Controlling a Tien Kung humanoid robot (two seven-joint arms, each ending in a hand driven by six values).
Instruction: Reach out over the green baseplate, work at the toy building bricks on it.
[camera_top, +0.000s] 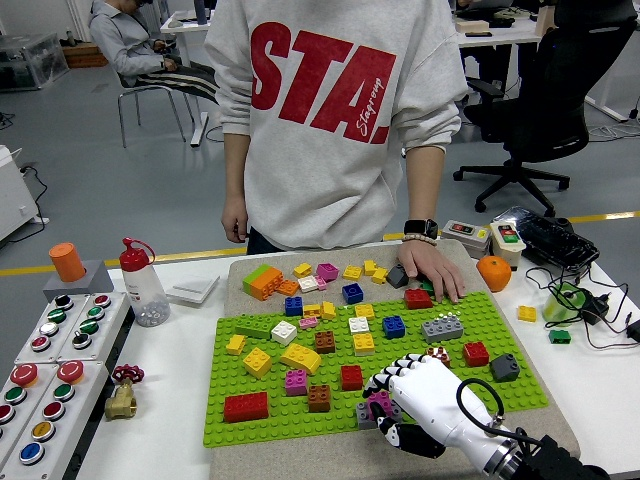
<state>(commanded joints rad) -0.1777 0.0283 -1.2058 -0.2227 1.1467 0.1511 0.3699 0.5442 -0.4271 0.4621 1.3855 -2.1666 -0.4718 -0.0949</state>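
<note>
The green baseplate (260, 385) lies mid-table on a beige mat and carries several scattered bricks. My right hand (392, 405), white with black joints, comes in from the lower right over the plate's near edge. Its fingers (385, 378) curl over a magenta brick (378, 404) stacked on a grey one, and the thumb sits just below it. A red brick (351, 377) and a brown brick (319, 398) stand just left of the hand. At the plate's far edge a person's hand (435, 275) rests flat beside a red brick (418, 298). My left arm is out of view.
A button panel (50, 370) and a brass valve (122, 395) occupy the left side, with a red-capped bottle (140, 285) behind them. An orange (493, 272), switch boxes and cables (575, 300) lie at the right. Loose bricks (265, 282) sit on the mat beyond the plate.
</note>
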